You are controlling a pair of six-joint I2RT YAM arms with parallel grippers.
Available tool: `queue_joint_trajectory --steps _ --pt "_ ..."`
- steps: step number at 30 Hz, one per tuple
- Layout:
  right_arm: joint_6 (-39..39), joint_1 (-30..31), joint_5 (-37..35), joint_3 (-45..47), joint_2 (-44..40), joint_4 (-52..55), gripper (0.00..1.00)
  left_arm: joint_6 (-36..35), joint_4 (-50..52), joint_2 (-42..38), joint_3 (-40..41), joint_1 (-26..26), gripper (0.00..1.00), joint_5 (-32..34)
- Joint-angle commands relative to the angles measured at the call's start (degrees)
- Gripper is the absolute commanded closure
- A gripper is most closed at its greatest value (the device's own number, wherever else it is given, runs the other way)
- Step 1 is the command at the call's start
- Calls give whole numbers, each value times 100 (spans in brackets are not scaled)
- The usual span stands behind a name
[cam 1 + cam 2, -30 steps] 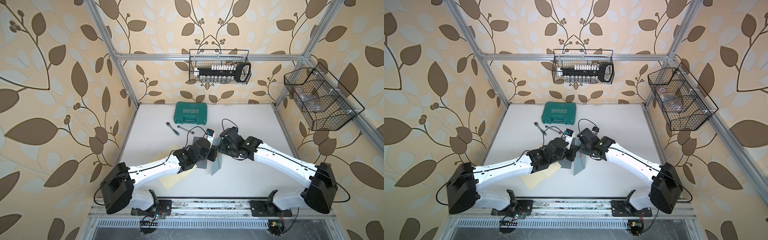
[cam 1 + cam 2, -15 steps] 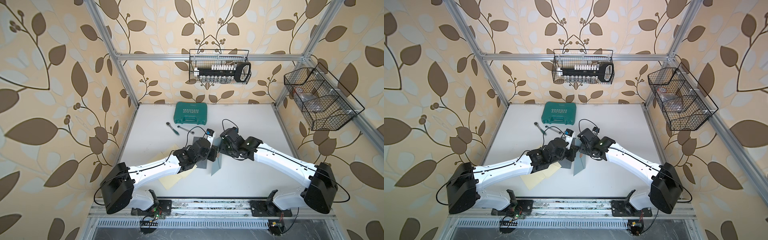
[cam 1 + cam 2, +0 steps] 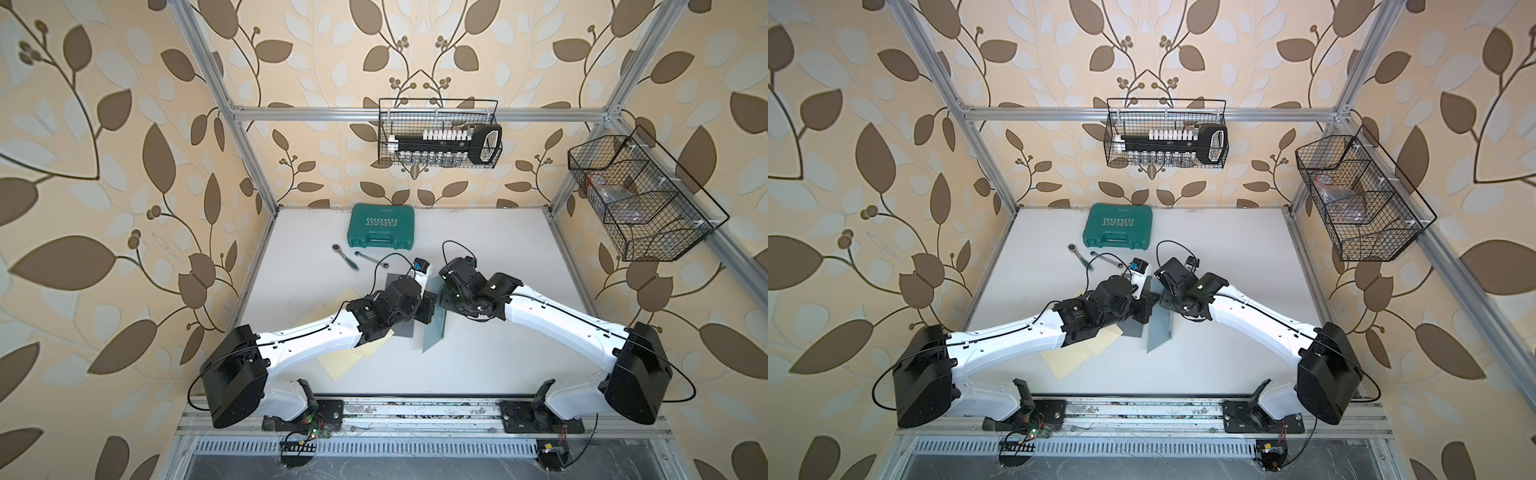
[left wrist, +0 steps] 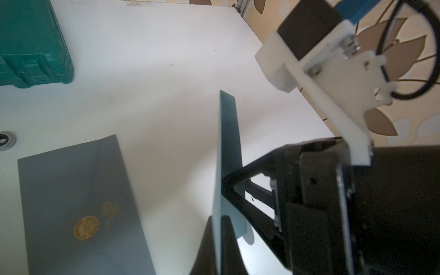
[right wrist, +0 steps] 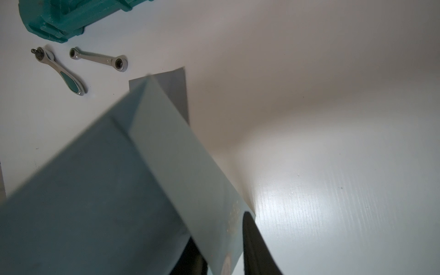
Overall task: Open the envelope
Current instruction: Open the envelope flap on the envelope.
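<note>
White tabletop (image 3: 498, 257) spreads beneath me, and near its middle my left gripper (image 4: 220, 238) is clamped on the blue-grey envelope (image 4: 228, 142), held on edge, while my right gripper (image 5: 223, 247) straddles its flap (image 5: 181, 166), grip unclear.

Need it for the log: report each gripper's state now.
Left gripper: closed, holding the blue-grey envelope.
Right gripper: fingers straddle its flap; grip cannot be told.

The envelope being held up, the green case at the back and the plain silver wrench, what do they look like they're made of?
The envelope looks like stiff matte paper, blue-grey, with a sharp flap crease and no sheen. The case is likely moulded plastic, dull green with ribs and a moulded-in handle. The wrench is polished metal, probably chromed steel, judging by its bright glints.
</note>
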State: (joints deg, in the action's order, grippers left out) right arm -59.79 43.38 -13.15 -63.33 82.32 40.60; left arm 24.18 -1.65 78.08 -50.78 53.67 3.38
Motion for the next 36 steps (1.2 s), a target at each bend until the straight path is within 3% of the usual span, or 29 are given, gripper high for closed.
queue_joint_trajectory --steps 1,6,9,13,15,19,22,23,24,28,32,36 --pt "7 -5 -163 -39 47 159 75 -37 -147 -56 -160 49 100 -41" --pt "75 -154 -446 -11 -42 505 72 -20 -40 -89 -164 47 100 68" --pt "494 -337 -273 270 -312 274 66 41 -20 -157 -108 47 100 174" --pt "1045 -833 270 834 -813 -264 53 138 11 -195 -114 47 100 216" --pt "1596 -1063 953 1049 -1090 -678 46 200 48 -187 -142 39 100 218" --pt "2434 -1156 1715 1325 -1973 -1260 28 432 202 -192 -279 -8 100 225" --pt "2334 -1150 1521 1824 -2890 -1779 19 876 254 -303 -331 -223 100 29" --pt "2270 -1156 1402 2084 -3186 -2052 7 1117 219 -364 -319 -356 100 -147" --pt "2212 -1156 1264 2316 -3453 -2277 2 1400 173 -440 -297 -518 100 -358" --pt "2481 -1143 980 2623 -3864 -2378 2 2415 -234 -821 -52 -1144 100 -1030" --pt "3057 -1145 1689 2188 -3578 -1911 2 2919 -507 -1348 162 -1341 100 -900" --pt "3133 -1140 2692 2284 -3492 -2566 4 2987 -616 -1696 166 -1385 100 -818"
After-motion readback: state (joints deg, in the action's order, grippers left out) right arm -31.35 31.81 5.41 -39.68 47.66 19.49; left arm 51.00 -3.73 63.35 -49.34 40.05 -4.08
